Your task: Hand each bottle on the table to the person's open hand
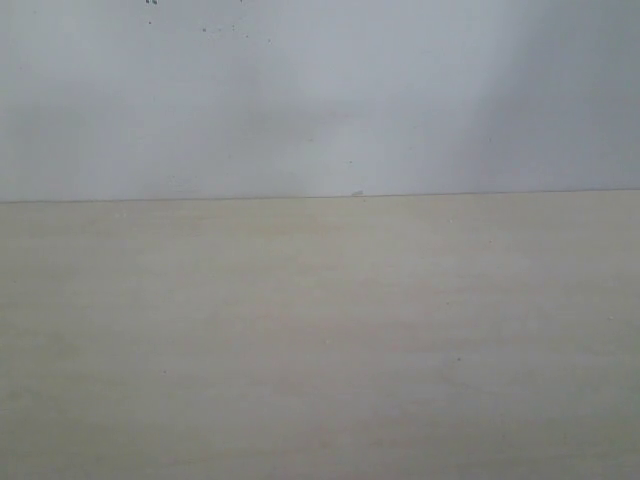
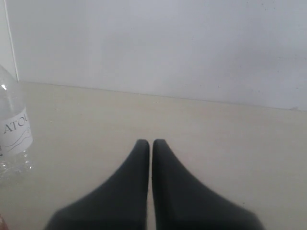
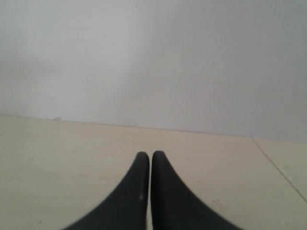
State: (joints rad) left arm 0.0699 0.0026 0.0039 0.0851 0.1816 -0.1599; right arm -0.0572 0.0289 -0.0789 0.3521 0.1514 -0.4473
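clear labelled bottle on tabletop, off to side of left hand, apart. both left hand, right hand pinched together, empty.

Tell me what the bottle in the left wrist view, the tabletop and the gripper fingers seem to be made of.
The bottle looks like clear plastic: a see-through wall with bright glints and a white lettered label. The table is pale beige wood grain, matte, possibly laminate, with faint streaks and no glare. The left gripper and right gripper, both shut, are matte black, either plastic or rubber; I cannot tell which.
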